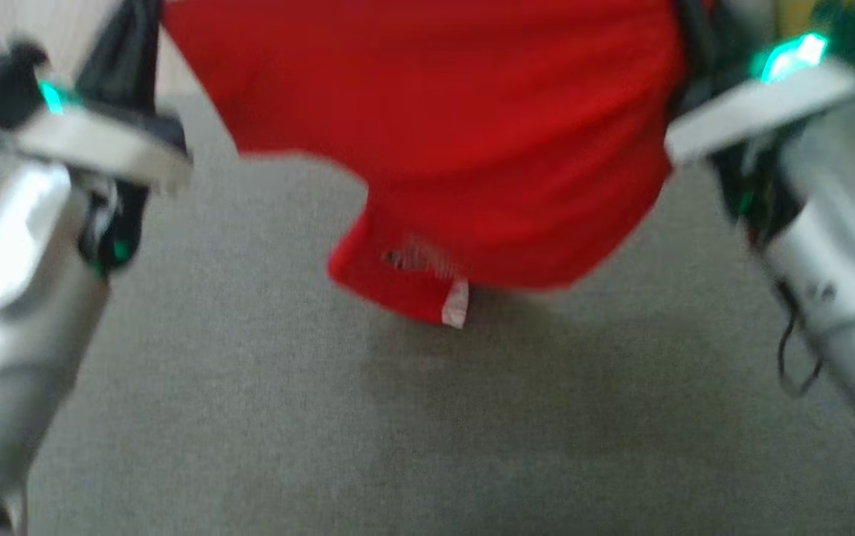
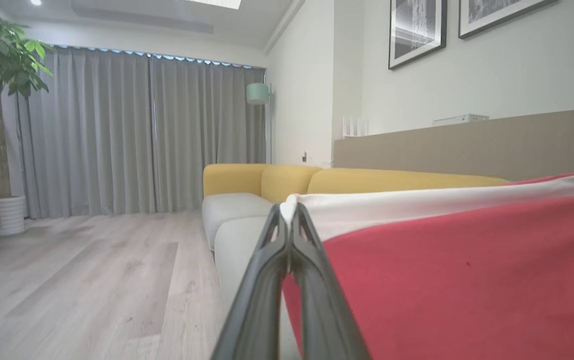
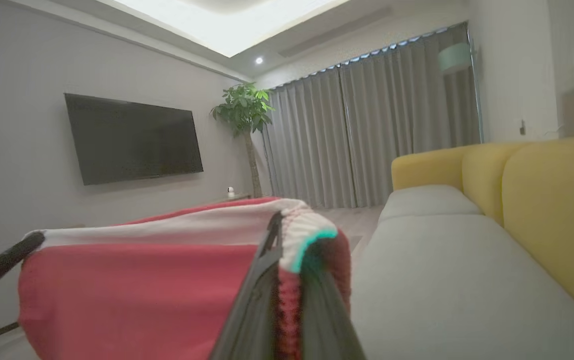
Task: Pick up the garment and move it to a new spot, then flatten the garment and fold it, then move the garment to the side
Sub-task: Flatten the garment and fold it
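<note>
Left gripper (image 2: 290,214) is clamped on the white edge of the red garment (image 2: 466,280); right gripper (image 3: 289,232) is clamped likewise. The cloth is stretched between them, over a grey surface (image 1: 248,417).

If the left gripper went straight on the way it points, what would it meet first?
Likely the sofa, about where its yellow backrest meets the grey seat; the left gripper is shut on the garment. Depth is unclear.

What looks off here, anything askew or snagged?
Nothing damaged. The red garment hangs stretched between the left gripper and right gripper, both shut on its white-banded edge. Only oddities: fabric bunches over the right gripper's tip, and in the head view the lower edge sags unevenly, a white tag lowest.
</note>
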{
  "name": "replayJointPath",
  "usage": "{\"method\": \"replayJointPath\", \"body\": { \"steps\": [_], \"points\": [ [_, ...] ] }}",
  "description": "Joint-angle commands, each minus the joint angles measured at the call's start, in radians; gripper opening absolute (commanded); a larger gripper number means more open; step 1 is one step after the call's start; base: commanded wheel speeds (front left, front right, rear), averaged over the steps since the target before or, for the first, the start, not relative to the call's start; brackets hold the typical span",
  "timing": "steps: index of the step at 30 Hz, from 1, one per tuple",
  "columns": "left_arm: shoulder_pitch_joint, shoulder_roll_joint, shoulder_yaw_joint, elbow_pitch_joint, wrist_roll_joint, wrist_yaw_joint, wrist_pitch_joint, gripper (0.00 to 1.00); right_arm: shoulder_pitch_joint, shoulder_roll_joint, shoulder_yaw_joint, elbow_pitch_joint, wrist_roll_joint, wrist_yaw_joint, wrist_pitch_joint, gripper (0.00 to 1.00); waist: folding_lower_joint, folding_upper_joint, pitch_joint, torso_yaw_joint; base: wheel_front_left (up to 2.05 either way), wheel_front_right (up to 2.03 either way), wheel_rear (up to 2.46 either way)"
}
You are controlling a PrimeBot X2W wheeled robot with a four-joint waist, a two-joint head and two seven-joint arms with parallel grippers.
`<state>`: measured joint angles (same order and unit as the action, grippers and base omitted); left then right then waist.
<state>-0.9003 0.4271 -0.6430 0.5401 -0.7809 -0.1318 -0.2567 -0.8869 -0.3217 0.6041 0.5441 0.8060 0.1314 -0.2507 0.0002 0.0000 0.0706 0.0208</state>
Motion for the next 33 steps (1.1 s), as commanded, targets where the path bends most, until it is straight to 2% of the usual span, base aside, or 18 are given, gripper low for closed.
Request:
{"method": "replayJointPath", "body": {
  "steps": [1, 4, 8, 11, 14, 18, 23, 28, 33],
  "points": [
    [-0.140, 0.020, 0.071, -0.001, 0.024, 0.015, -0.005, 0.00, -0.113, 0.004, -0.013, -0.001, -0.025, -0.001, -0.010, 0.00, -0.0002, 0.0000, 0.085, 0.025, 0.00, 0.00, 0.00],
    [-0.261, -0.009, 0.141, 0.030, 0.093, 0.051, -0.005, 0.00, -0.243, 0.005, -0.053, 0.021, -0.098, -0.001, -0.011, 0.00, -0.0002, 0.0000, 0.146, 0.049, 0.00, 0.00, 0.00],
    [-0.364, -0.029, 0.204, 0.013, 0.189, 0.071, -0.005, 0.00, -0.342, 0.006, -0.137, 0.010, -0.194, -0.001, -0.011, 0.00, -0.0002, 0.0000, 0.211, 0.075, 0.00, 0.00, 0.00],
    [-0.416, -0.064, 0.284, -0.036, 0.254, 0.067, -0.005, 0.00, -0.385, 0.013, -0.207, 0.001, -0.280, -0.001, -0.011, 0.00, -0.0002, 0.0000, 0.264, 0.103, 0.00, 0.00, 0.00],
    [-0.395, -0.105, 0.337, -0.075, 0.305, 0.043, -0.005, 0.00, -0.374, 0.020, -0.236, -0.003, -0.332, -0.001, -0.011, 0.00, -0.0002, 0.0000, 0.295, 0.124, 0.00, 0.00, 0.00],
    [-0.270, -0.162, 0.386, -0.110, 0.333, 0.014, -0.005, 0.00, -0.293, 0.016, -0.218, 0.002, -0.356, -0.001, -0.011, 0.00, -0.0002, 0.0000, 0.316, 0.136, 0.00, 0.00, 0.00],
    [-0.016, -0.223, 0.408, -0.153, 0.353, 0.002, -0.005, 0.00, -0.127, 0.000, -0.169, -0.049, -0.337, -0.001, -0.011, 0.00, -0.0002, 0.0000, 0.311, 0.128, 0.00, 0.00, 0.00],
    [0.271, -0.261, 0.437, -0.198, 0.326, 0.002, -0.005, 0.00, 0.131, -0.002, -0.143, -0.116, -0.279, -0.001, -0.011, 0.00, -0.0002, 0.0000, 0.251, 0.111, 0.00, 0.00, 0.00],
    [0.493, -0.286, 0.476, -0.222, 0.317, 0.001, -0.005, 0.00, 0.354, 0.009, -0.142, -0.183, -0.234, -0.001, -0.011, 0.00, -0.0002, 0.0000, 0.169, 0.096, 0.00, 0.00, 0.00]
  ]
}}
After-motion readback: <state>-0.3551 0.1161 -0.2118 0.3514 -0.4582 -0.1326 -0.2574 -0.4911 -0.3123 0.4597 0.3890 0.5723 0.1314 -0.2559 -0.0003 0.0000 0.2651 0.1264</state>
